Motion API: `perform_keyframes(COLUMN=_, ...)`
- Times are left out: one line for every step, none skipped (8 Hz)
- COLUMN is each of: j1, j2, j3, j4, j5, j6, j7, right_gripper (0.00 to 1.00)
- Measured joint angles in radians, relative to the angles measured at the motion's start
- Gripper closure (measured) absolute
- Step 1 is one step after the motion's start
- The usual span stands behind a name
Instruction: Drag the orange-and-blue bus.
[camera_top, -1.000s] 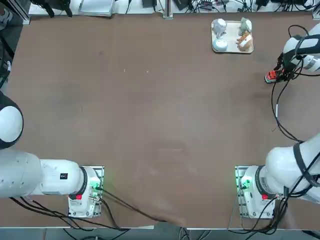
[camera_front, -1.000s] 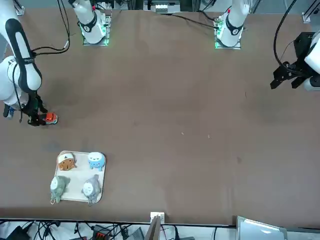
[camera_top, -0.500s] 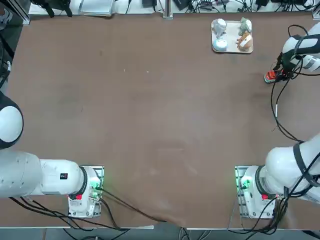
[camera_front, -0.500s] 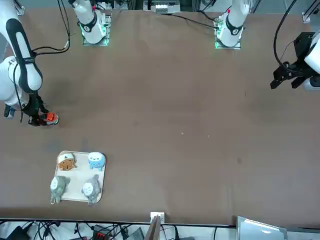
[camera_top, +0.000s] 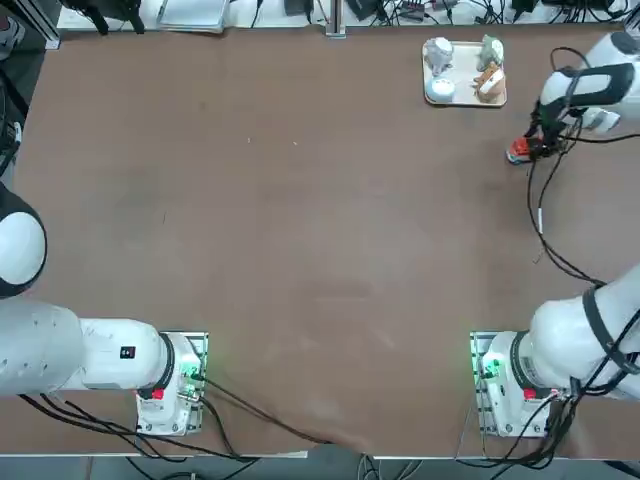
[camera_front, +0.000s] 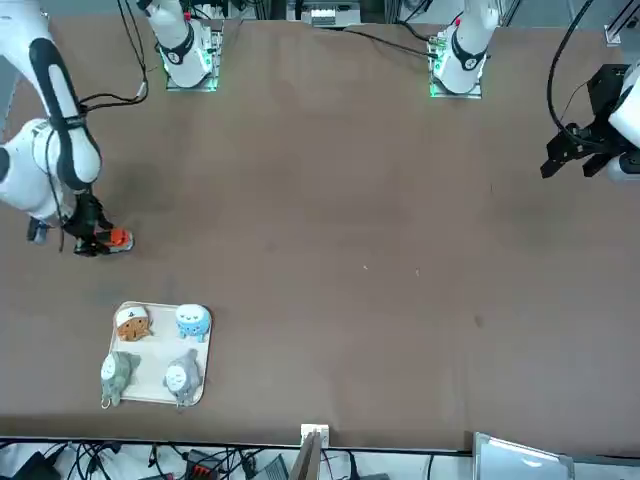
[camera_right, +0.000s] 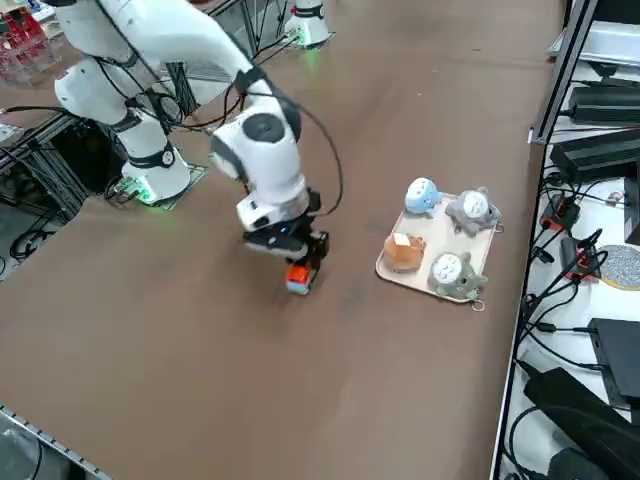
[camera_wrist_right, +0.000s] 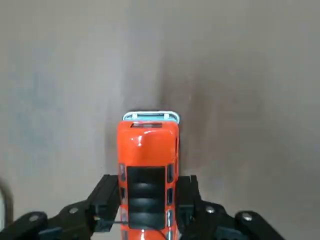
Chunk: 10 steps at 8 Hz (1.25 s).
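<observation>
The orange-and-blue bus (camera_wrist_right: 148, 160) is a tiny red-orange toy with dark roof panels, resting on the brown table. My right gripper (camera_wrist_right: 147, 199) is shut on the bus, one finger on each long side. From overhead the bus (camera_top: 517, 152) sits at the far right of the table, just below the pale tray, under the gripper (camera_top: 532, 148). The front view shows the bus (camera_front: 118, 239) at the left edge with the gripper (camera_front: 92, 240) on it. In the right side view the bus (camera_right: 298, 278) touches the table below the gripper (camera_right: 303, 262).
A pale tray (camera_top: 464, 88) with several small figurines stands at the far right, close to the bus; it also shows in the front view as tray (camera_front: 157, 392) and in the side view as tray (camera_right: 479, 273). Black cables hang from the right arm (camera_top: 540, 215).
The right gripper has slid the bus along the table toward the table's middle, away from the right edge, passing below the tray. Its grip on the bus is unchanged.
</observation>
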Motion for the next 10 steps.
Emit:
perform_keyframes(j1=0.083, j2=-0.004, j3=0.002, j4=-0.006, j5=0.0, j6=-0.004, j7=0.102, right_gripper=0.4)
perform_keyframes(j1=0.166, j2=-0.005, j3=0.005, j4=-0.008, j5=0.0, j6=-0.004, j7=0.209, right_gripper=0.4)
perform_keyframes(j1=0.233, j2=-0.004, j3=0.007, j4=-0.008, j5=0.0, j6=-0.001, j7=0.296, right_gripper=0.4)
perform_keyframes(j1=0.284, j2=-0.003, j3=0.008, j4=-0.007, j5=0.0, j6=0.006, j7=0.358, right_gripper=0.4)
perform_keyframes(j1=0.321, j2=-0.003, j3=0.008, j4=-0.007, j5=0.0, j6=0.012, j7=0.403, right_gripper=0.4)
perform_keyframes(j1=0.352, j2=-0.001, j3=0.008, j4=-0.007, j5=0.0, j6=0.019, j7=0.437, right_gripper=0.4)
perform_keyframes(j1=0.385, j2=0.001, j3=0.009, j4=-0.006, j5=0.0, j6=0.027, j7=0.466, right_gripper=0.4)
perform_keyframes(j1=0.419, j2=0.005, j3=0.008, j4=-0.003, j5=0.001, j6=0.034, j7=0.5, right_gripper=0.4)
perform_keyframes(j1=0.446, j2=0.008, j3=0.008, j4=0.002, j5=0.001, j6=0.036, j7=0.531, right_gripper=0.4)
perform_keyframes(j1=0.473, j2=0.011, j3=0.008, j4=0.006, j5=0.001, j6=0.041, j7=0.559, right_gripper=0.4)
